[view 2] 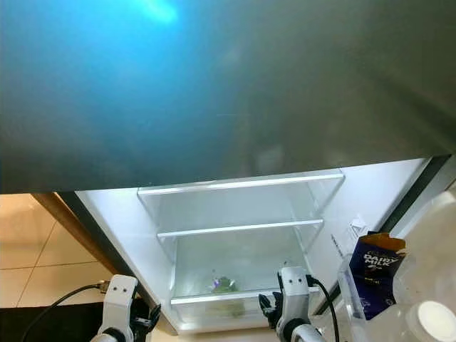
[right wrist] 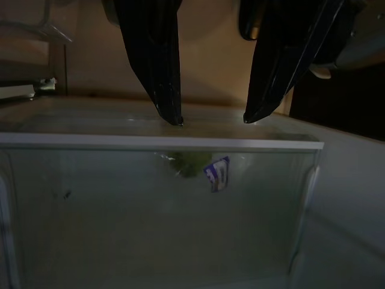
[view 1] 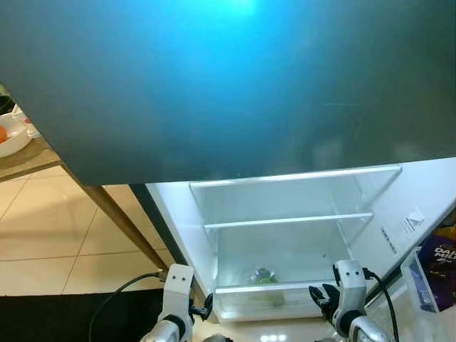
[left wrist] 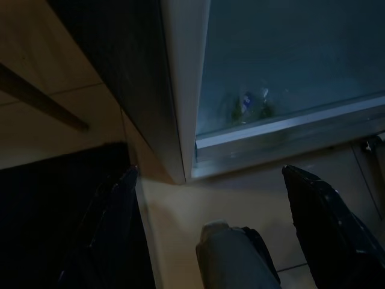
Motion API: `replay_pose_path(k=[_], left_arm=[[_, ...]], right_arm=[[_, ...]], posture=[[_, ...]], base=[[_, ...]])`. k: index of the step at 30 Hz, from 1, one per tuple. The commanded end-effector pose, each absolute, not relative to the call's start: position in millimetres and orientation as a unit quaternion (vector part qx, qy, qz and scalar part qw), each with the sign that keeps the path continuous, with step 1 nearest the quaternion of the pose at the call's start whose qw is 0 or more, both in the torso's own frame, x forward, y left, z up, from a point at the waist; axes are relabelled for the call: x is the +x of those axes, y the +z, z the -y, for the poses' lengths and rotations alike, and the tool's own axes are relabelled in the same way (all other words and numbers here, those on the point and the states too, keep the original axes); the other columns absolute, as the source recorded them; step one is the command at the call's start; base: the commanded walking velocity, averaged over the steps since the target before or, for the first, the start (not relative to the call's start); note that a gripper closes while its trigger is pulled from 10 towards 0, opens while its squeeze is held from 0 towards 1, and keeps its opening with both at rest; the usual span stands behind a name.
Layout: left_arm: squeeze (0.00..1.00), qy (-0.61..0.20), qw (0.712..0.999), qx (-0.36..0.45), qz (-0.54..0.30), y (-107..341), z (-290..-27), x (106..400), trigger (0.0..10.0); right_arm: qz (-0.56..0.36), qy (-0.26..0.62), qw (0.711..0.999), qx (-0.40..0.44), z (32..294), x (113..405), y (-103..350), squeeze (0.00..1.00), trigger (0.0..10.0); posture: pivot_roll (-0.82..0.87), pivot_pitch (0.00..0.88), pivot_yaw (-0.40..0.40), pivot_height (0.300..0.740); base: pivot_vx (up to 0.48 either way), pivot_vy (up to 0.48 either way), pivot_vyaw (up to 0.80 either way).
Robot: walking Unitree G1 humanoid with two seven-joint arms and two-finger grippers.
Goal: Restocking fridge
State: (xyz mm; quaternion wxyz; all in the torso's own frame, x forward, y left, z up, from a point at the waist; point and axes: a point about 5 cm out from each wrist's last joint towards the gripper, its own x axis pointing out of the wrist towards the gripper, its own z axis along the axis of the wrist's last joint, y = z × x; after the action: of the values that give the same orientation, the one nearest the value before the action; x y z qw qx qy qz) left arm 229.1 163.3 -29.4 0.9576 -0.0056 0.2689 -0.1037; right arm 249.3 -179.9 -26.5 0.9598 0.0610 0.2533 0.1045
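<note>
At the far left edge of the head view, a white bowl (view 1: 10, 140) holding something orange sits on a wooden table (view 1: 28, 161), whose slanted leg (view 1: 114, 214) runs down over pale floor tiles (view 1: 50, 235) to a black mat (view 1: 64, 317). A wide dark panel, the fridge's upper door (view 1: 228, 78), spans the top of the scene with a blue glare on it.

Below it the lit fridge (view 1: 178, 214) stands open, with three glass shelves (view 1: 285, 220) one above the other and a clear drawer (view 1: 274, 296) at the bottom. A small green packet with a blue-and-white label (view 1: 262, 275) lies on the lowest shelf, near its front edge and about midway across.

The left gripper (view 1: 206, 308) hangs low at the fridge's left front corner; in its wrist view the two black fingers (left wrist: 114, 235) stand wide apart above the floor just outside the drawer's front edge. The right gripper (view 1: 322, 296) hangs at the drawer's right front corner; its wrist view shows the fingertips (right wrist: 171, 114) set a moderate gap apart, holding nothing, poised just above the lowest shelf's white front rim, with the green packet on the glass just behind it.

At the far right, the open fridge door (view 2: 434, 235) carries a dark blue Dairy Milk chocolate pack (view 2: 376, 274) in a clear door bin (view 2: 350, 292), beside a white-capped container (view 2: 431, 317).
</note>
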Motion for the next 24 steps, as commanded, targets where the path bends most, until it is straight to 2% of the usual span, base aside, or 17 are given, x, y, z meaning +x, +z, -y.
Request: replay_pose_path(k=[1,18,24], left_arm=[[0.0,-0.098,0.955,-0.002,-0.28,-34.2,-167.8,222.5,10.0],[0.0,-0.097,0.956,-0.002,-0.276,-32.4,-167.2,226.9,10.0],[0.0,-0.093,0.958,-0.008,-0.272,-30.3,-166.5,230.3,10.0]], right_arm=[[-0.247,0.103,0.961,0.07,180.7,246.1,-27.1,0.0,10.0],[-0.248,0.094,0.962,0.062,184.0,246.2,-27.3,0.0,10.0],[-0.23,0.102,0.964,0.086,182.7,250.4,-22.4,0.0,10.0]], posture=[[0.03,0.097,0.056,0.655],[0.03,0.092,0.056,0.655],[0.03,0.091,0.057,0.655]], base=[[0.0,0.0,0.0],[0.0,0.0,0.0],[0.0,0.0,0.0]])
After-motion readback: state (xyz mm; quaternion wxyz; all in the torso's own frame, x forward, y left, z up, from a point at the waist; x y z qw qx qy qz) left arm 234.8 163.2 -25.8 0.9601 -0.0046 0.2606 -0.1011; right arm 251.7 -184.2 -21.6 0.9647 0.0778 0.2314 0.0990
